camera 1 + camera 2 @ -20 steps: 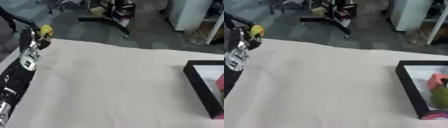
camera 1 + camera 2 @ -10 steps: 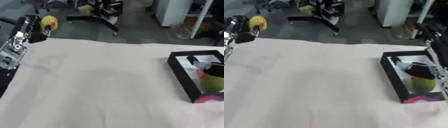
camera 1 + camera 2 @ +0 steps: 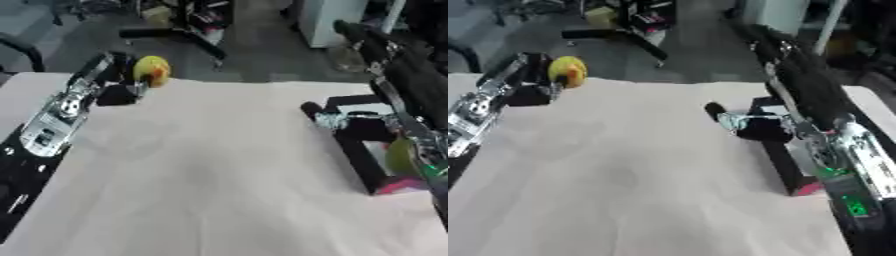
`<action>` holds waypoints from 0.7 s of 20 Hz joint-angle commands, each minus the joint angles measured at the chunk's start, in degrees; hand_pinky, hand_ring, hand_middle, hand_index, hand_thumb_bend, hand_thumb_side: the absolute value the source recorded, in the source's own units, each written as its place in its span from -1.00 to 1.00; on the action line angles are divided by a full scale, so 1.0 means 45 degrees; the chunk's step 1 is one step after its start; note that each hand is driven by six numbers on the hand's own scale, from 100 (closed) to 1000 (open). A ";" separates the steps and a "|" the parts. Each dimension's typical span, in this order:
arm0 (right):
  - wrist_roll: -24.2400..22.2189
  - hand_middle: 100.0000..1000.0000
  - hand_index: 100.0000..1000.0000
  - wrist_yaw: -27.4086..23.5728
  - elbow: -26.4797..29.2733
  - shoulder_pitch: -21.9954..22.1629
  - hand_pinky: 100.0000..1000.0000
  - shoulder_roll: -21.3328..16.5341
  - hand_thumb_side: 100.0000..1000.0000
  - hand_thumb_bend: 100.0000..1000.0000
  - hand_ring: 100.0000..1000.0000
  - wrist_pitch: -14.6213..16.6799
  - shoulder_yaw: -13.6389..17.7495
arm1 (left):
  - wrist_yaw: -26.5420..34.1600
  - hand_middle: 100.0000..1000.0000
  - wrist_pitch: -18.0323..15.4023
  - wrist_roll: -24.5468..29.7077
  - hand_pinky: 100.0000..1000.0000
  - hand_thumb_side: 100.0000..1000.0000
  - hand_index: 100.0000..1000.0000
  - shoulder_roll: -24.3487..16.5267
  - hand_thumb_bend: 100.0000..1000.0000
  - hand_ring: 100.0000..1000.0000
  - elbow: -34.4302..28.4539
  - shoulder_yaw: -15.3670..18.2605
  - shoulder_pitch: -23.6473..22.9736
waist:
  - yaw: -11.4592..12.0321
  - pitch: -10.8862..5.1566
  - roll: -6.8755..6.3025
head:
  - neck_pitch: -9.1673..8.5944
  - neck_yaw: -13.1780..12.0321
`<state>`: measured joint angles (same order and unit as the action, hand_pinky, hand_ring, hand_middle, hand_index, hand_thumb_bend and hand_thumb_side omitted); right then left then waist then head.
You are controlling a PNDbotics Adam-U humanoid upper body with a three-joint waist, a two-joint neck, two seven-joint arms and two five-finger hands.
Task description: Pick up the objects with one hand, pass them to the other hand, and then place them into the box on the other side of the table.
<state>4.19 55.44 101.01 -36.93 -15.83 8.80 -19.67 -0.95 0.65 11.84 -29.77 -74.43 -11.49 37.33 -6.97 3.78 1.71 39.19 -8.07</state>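
Movement is on the right side: the right hand (image 3: pixel 741 120), absent a second ago and only over the black box (image 3: pixel 350 145) half a second ago, now reaches out past the box's left wall over the cloth-covered table (image 3: pixel 201 175), fingers extended and empty. That suggests the handover is being set up. The left hand (image 3: pixel 122 85) has its fingers curled around a yellow object (image 3: pixel 151 71), held above the table's far left edge, well apart from the right hand.

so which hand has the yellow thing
The left hand, raised at the table's far left, fingers curled round the yellow object. The right hand holds nothing, reaching out beside the box.
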 commanded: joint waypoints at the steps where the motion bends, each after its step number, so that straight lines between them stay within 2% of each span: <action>1: -0.0097 0.71 1.00 0.0085 0.0263 -0.0378 0.64 0.0276 -0.24 -0.14 0.63 0.0318 -0.0303 | 0.0640 -0.54 0.0073 0.0603 -0.40 -1.00 -0.32 0.0194 -1.00 -0.42 -0.0531 -0.0191 0.0305 | 0.0051 -0.0183 -0.0025 | 0.0045 0.0115; 7: -0.0379 0.71 1.00 -0.0037 0.0300 -0.0702 0.65 0.0703 -0.26 -0.16 0.63 0.0661 -0.0842 | 0.1522 -0.53 0.0279 0.1405 -0.39 -1.00 -0.32 0.0605 -1.00 -0.42 -0.0962 -0.0739 0.0516 | 0.0149 -0.0155 -0.0014 | 0.0077 0.0272; 14: -0.0431 0.66 0.98 -0.0364 0.0328 -0.0826 0.62 0.0870 -0.28 -0.19 0.59 0.0708 -0.1157 | 0.2085 -0.53 0.0568 0.1930 -0.38 -1.00 -0.31 0.0877 -1.00 -0.41 -0.1571 -0.1168 0.0811 | 0.0230 -0.0165 0.0031 | 0.0067 0.0376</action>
<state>2.26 54.34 101.07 -39.41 -11.93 11.88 -24.92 7.82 3.12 20.12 -25.54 -80.01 -16.86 39.50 -5.95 3.80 1.93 39.27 -6.62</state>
